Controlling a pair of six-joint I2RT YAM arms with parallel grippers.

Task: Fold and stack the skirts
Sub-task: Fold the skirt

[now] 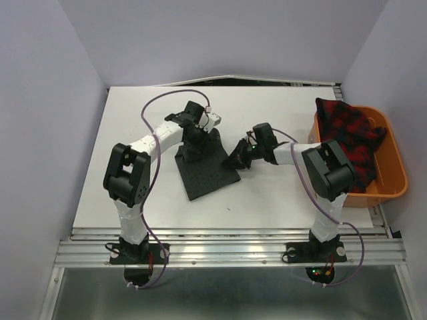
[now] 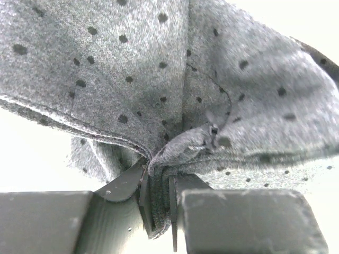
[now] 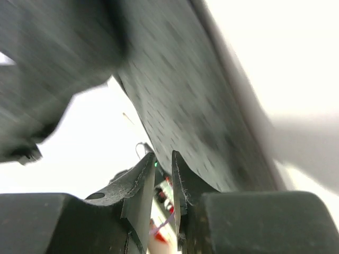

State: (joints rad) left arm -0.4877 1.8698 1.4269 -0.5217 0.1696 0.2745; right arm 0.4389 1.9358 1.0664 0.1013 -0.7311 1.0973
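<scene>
Nearest the bases, one corner of the grey skirt (image 1: 203, 175), spread mostly flat at mid-table (image 1: 133, 113) and set cornerwise. Close to square as laid, so no clear long axis; at a guess, slightly longer from near-left to far-right.

Just beyond, at its right corner, the right gripper (image 1: 235, 159), reaching in from the right. Fingers narrow in the wrist view: a thin slit with dotted cloth showing behind the tips and a robot base lower down. Dotted cloth rising just past the right-hand finger, blurred. Cannot tell whether pinched lower down or only alongside.

Farther on, at the far edge, the left gripper (image 1: 195, 141), clamped tight on a bunched fold of the same cloth, fabric fanning up and away from the tips.

Both at the far half of the skirt, then: left on the far edge, right at the right corner, near each other. Probably a fold of the far edge toward the near corner, so a pull toward the bases with both ends kept level.

Well off to the right, the plaid skirt (image 1: 350, 140), heaped in the basket (image 1: 395, 183) and draped over its far-left rim. Nearer the right arm, touched by neither gripper.
</scene>
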